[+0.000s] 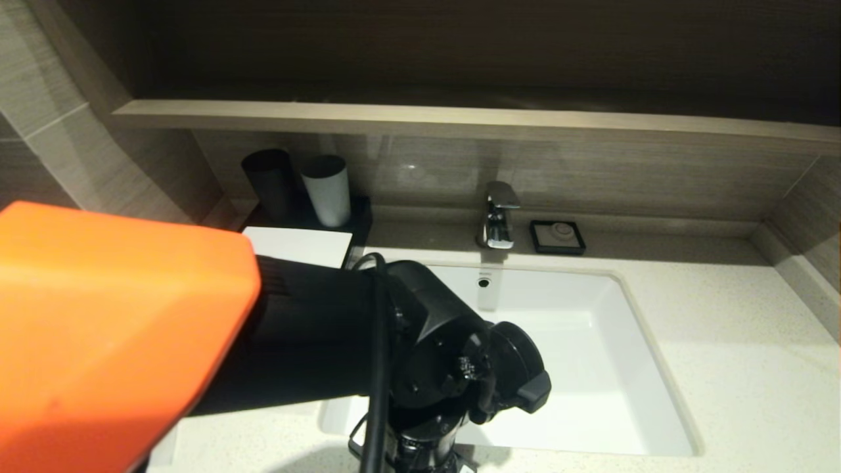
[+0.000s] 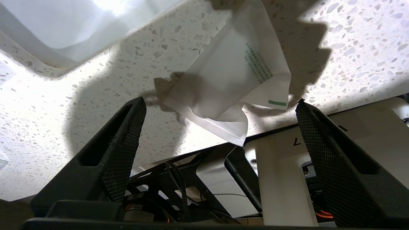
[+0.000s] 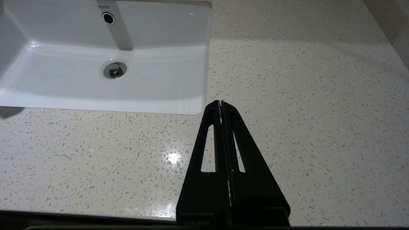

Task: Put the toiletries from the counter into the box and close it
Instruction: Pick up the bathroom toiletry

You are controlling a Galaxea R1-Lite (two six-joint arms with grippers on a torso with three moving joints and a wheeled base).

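1. We see the left gripper spread wide above the speckled counter, holding nothing.
2. A white sachet with green marks lies on the counter near its front edge, between the spread fingers and untouched.
3. The box, white-topped, sits behind the left arm, beside the basin.
4. The right gripper is clenched and empty over bare counter.

Sachet lies on the counter beside the basin — box behind, left of faucet.
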